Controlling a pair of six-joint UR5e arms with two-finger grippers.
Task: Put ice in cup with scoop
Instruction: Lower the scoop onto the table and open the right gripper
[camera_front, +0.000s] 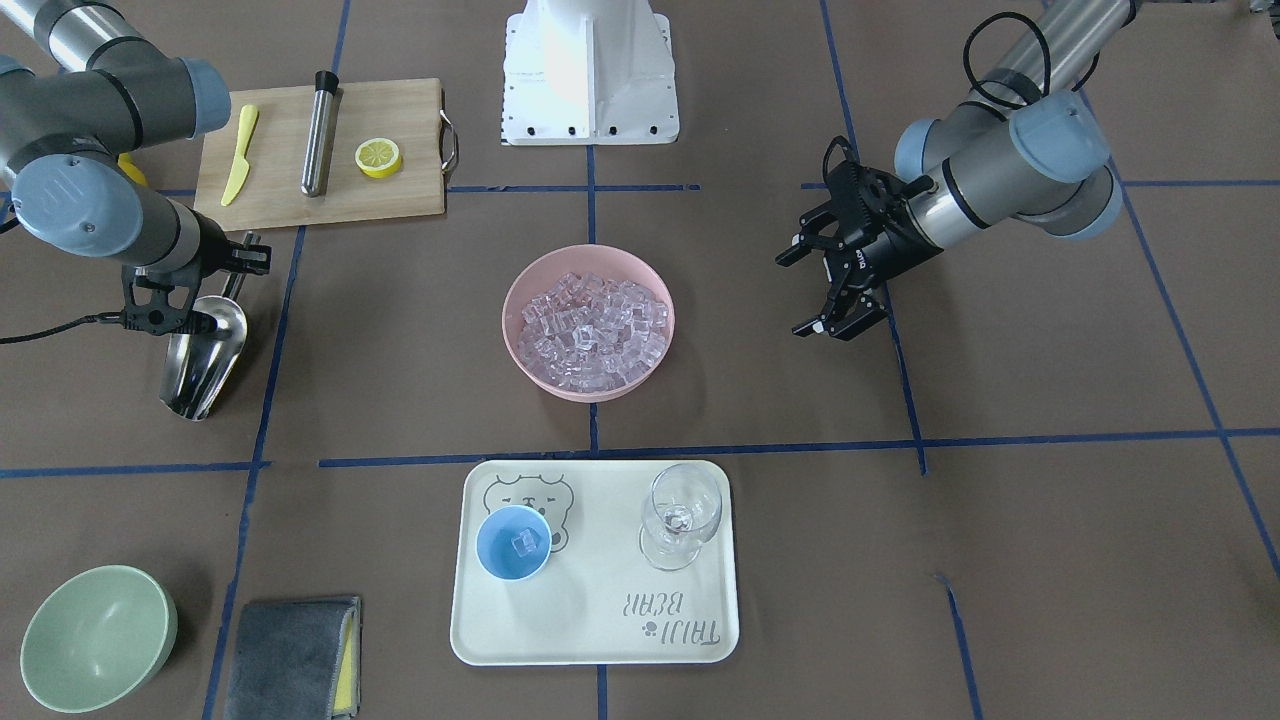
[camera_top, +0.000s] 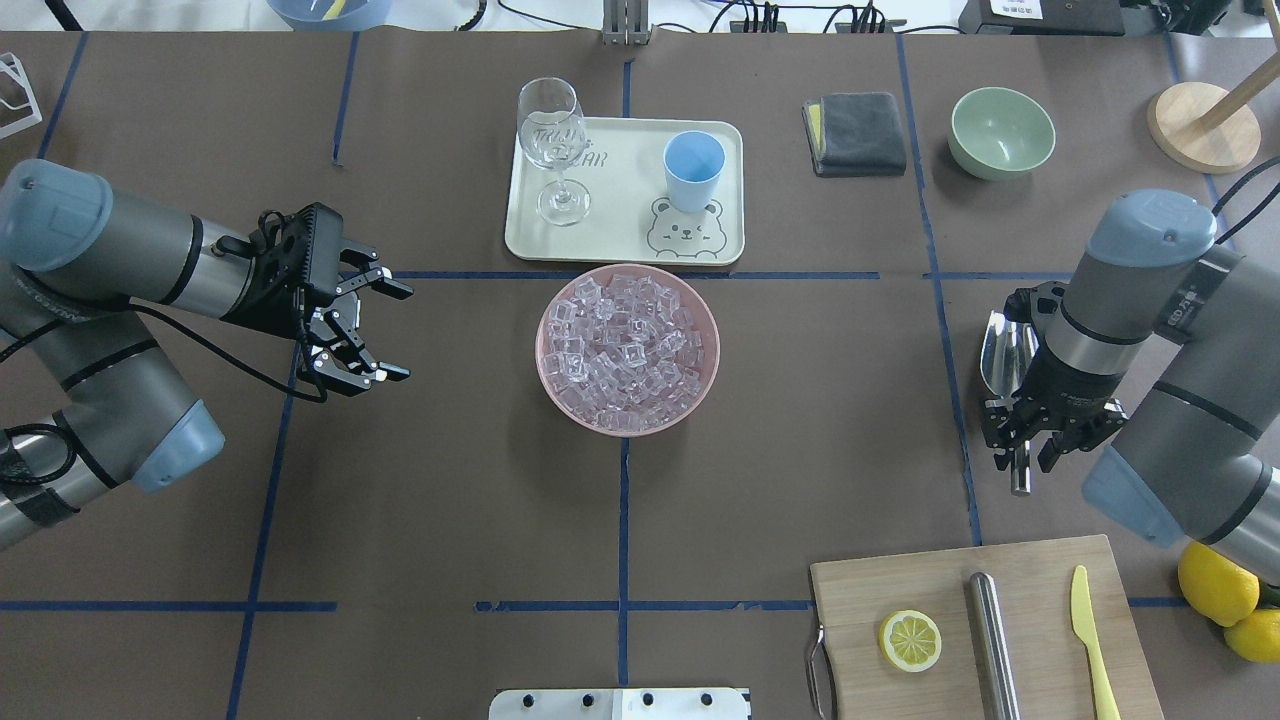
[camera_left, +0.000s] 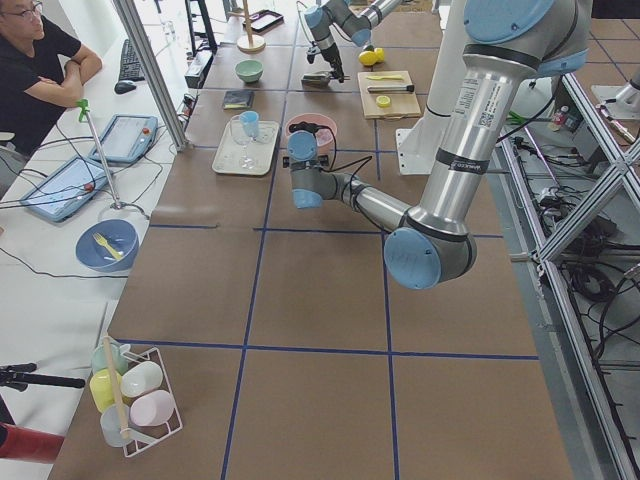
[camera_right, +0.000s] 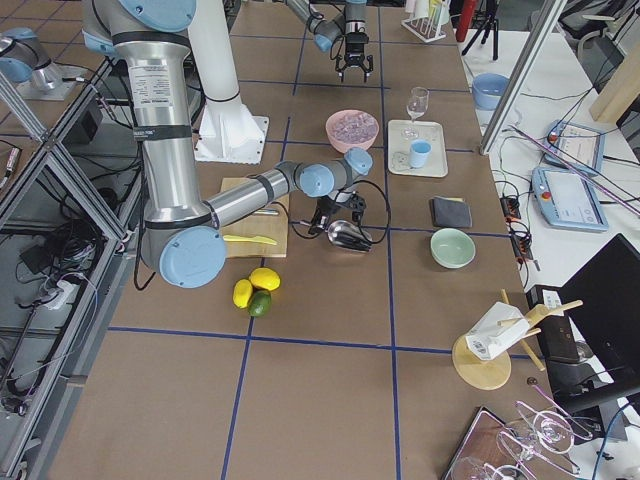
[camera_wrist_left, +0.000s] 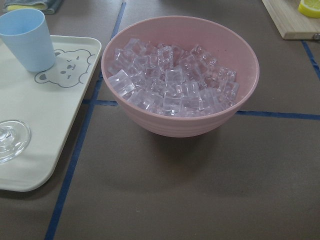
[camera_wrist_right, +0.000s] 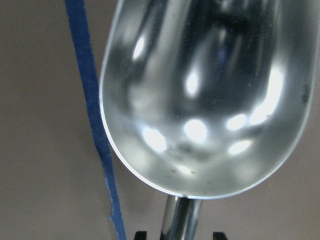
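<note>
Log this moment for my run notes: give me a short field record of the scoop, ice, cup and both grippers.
scoop: lying on the table, trough empty
right gripper: open, straddling the scoop's handle
left gripper: open, empty, apart from the pink bowl
ice: heaped in the pink bowl
cup: upright on the tray, one cube inside

The ice (camera_front: 588, 330), small clear cubes, lay heaped in a pink bowl (camera_front: 590, 393) at mid-table, with one cube inside the cup (camera_front: 498, 545). The light-blue cup stood upright on a cream tray (camera_front: 600, 620). The shiny steel scoop (camera_front: 205, 360) lay well apart from both, trough up.
</note>
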